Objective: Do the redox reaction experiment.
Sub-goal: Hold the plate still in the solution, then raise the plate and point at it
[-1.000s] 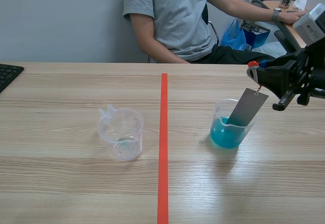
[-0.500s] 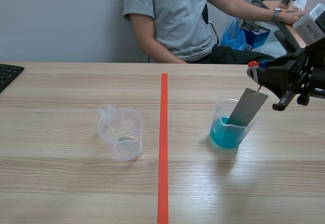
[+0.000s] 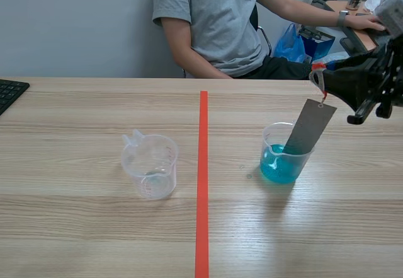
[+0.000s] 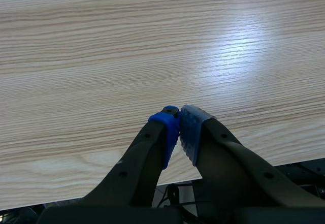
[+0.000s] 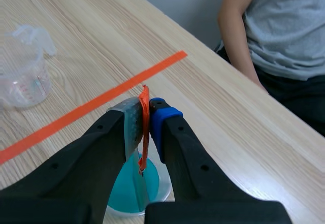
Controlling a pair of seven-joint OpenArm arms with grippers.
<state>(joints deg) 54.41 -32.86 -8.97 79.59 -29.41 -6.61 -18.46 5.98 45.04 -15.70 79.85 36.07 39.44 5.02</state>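
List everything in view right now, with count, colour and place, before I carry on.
clear plastic beaker of blue liquid: one, on the table, on the right arm's side of the orange-red tape line
flat grey metal plate: one, hanging tilted, lower end inside that beaker
orange-red strap: one, carrying the plate
empty clear plastic measuring cup: one, on the left arm's side of the line
black keyboard: one, at the table's left edge, partly in view
blue plastic bag: one, behind the table
light wooden table: one
person in a grey T-shirt: one, seated across the table
left gripper: black, blue pads, shut on nothing, over bare table
right gripper: black, shut on the strap, above the beaker
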